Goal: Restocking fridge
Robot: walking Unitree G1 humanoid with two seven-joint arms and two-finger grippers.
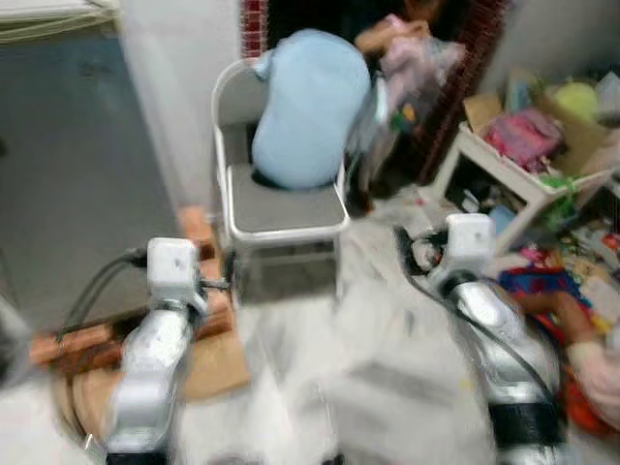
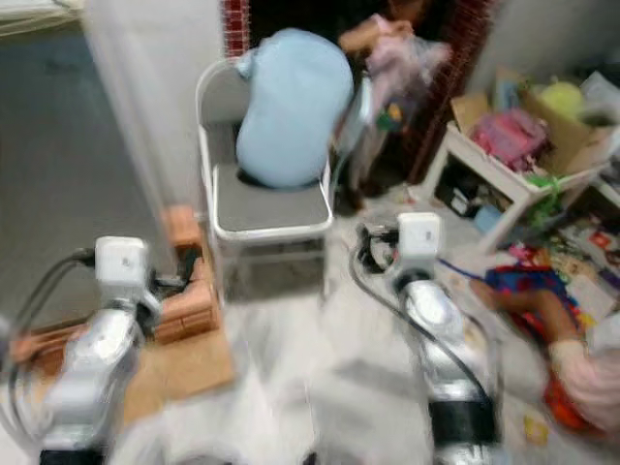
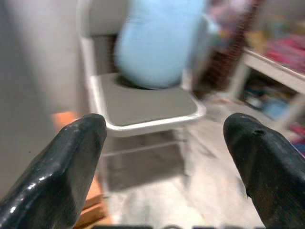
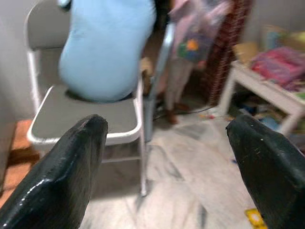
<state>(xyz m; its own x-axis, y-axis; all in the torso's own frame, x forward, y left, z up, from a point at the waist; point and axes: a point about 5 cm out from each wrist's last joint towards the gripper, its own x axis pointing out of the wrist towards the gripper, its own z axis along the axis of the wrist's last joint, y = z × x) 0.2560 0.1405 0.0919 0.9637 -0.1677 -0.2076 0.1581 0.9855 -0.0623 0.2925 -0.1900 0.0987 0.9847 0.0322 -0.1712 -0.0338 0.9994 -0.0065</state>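
The grey fridge (image 1: pixel 68 165) fills the left of the blurred head views, its door shut. My left gripper (image 3: pixel 167 162) is open with nothing between its black fingers (image 3: pixel 62 171), and it points at a folding chair. My right gripper (image 4: pixel 167 162) is open and empty too, aimed at the same chair and the floor beside it. Both silver arms (image 1: pixel 155 358) (image 1: pixel 494 329) reach forward low in the head views.
A grey folding chair (image 1: pixel 286 208) holds a pale blue cushion (image 1: pixel 305 107). A person (image 4: pixel 190 52) stands behind it. Bricks (image 1: pixel 199 232) and cardboard (image 1: pixel 213 363) lie by the fridge. A cluttered white table (image 1: pixel 523 165) and another person (image 1: pixel 581 339) on the floor are at the right.
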